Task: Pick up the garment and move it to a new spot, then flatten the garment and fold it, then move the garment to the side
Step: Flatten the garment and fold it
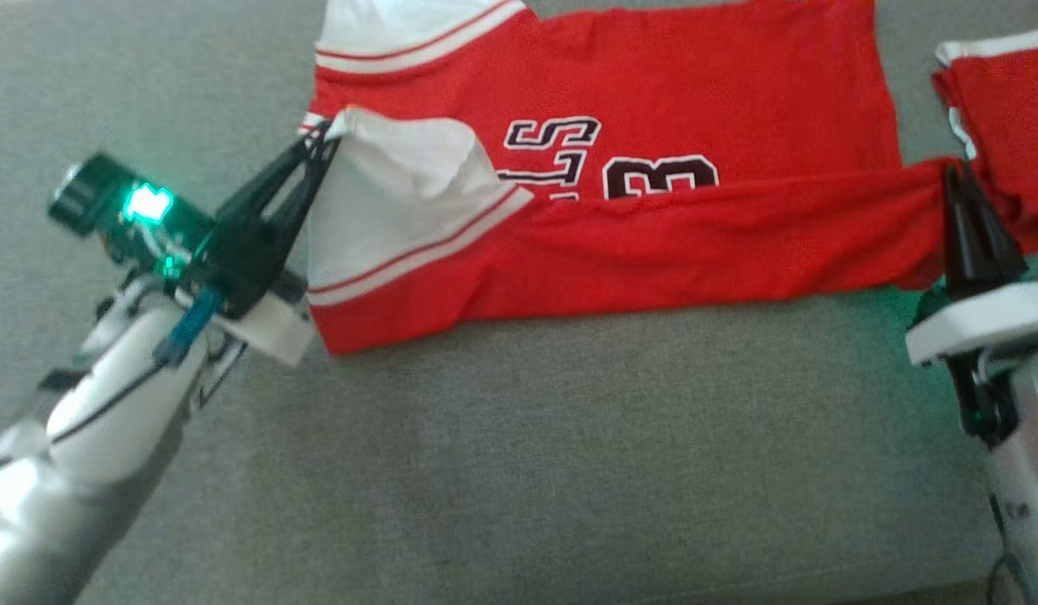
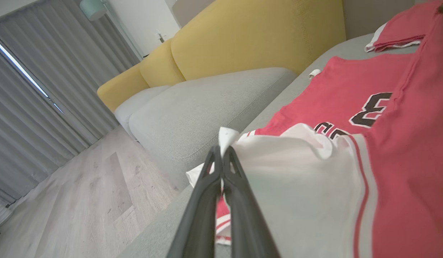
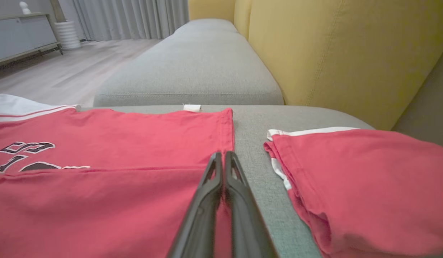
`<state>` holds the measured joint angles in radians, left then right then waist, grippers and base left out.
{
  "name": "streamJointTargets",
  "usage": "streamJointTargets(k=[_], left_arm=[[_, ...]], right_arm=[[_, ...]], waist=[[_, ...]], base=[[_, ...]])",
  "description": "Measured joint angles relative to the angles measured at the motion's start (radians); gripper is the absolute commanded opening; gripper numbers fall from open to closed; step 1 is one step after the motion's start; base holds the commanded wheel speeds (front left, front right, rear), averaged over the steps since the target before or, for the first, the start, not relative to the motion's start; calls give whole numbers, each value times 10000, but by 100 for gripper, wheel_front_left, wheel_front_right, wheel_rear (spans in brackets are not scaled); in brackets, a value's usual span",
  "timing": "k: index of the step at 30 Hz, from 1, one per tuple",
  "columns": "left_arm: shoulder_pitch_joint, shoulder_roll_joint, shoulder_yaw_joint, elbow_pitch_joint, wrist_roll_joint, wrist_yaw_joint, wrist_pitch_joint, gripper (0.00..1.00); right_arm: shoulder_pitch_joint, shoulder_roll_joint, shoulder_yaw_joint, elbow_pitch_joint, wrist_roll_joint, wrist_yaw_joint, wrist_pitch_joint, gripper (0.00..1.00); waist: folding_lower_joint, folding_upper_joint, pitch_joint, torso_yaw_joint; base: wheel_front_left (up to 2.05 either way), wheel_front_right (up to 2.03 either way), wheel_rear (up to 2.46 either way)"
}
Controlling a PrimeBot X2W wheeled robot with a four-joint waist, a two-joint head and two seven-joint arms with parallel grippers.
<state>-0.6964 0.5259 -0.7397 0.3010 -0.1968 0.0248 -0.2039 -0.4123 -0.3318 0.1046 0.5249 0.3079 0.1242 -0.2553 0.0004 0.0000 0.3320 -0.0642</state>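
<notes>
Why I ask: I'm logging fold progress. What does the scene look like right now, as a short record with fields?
surface: grey sofa seat, yellow backrest
jersey: red with white sleeves, spread out, near edge folded partly over the lettering
left gripper: shut on the jersey's white sleeve corner, lifting it
right gripper: shut on the jersey's red corner at the other end
second garment: red, folded, right of the jersey, apart from it
fold stage: first fold under way, not laid down
</notes>
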Motion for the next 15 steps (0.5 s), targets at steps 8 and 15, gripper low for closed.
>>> streamJointTargets(k=[8, 15], left_arm=[[-1252, -520, -65, 1948, 468, -38, -324, 34], [44, -1421, 907, 1962, -851, 953, -485, 100]], right_arm=[[-1327, 123, 456, 1166, -12, 0, 0, 100], [-1061, 585, -140, 627, -10, 0, 0, 100]], waist=[[0, 0, 712, -316], [-4, 0, 397, -394]], base=[[0, 0, 0], [0, 0, 0]])
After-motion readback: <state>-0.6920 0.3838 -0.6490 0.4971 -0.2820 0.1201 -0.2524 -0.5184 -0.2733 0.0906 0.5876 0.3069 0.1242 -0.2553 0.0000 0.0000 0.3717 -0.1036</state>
